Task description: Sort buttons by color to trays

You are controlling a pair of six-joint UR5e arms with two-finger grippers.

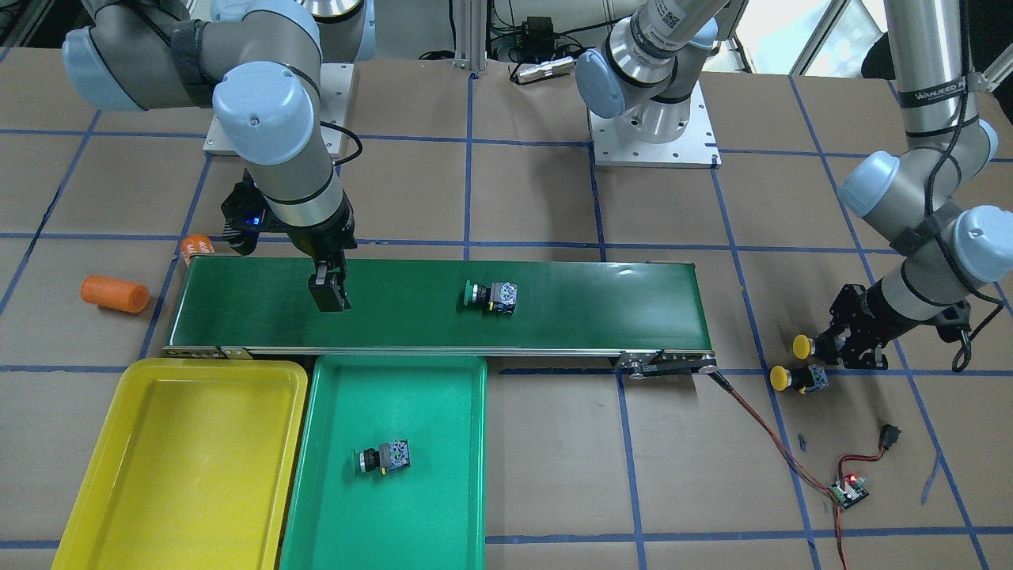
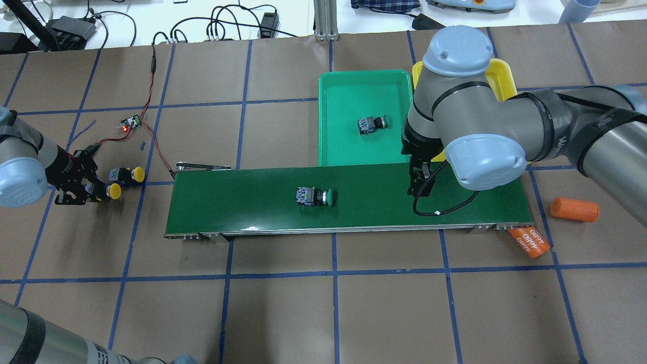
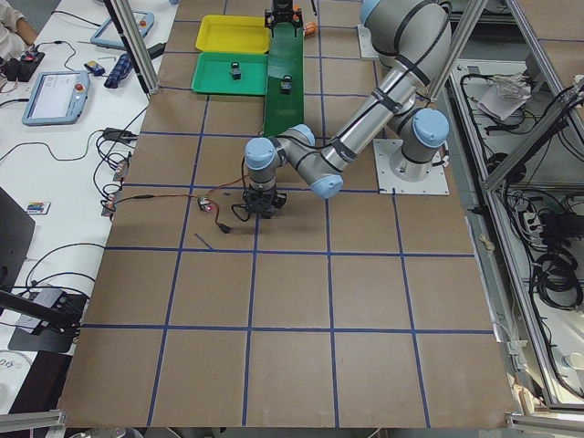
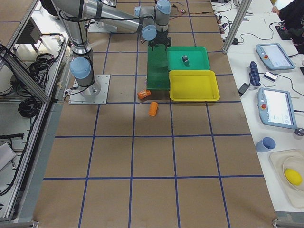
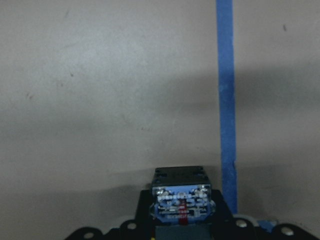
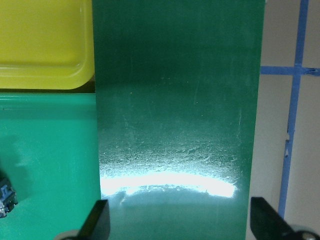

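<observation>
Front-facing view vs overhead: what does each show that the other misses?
Only front-facing: most of the yellow tray, with nothing in it; in the overhead view the right arm hides nearly all of it. Clearer overhead: the "4680" print on the orange cylinder at the conveyor's end. Both: one green button on the conveyor, another in the green tray, and two yellow buttons at the left gripper.
</observation>
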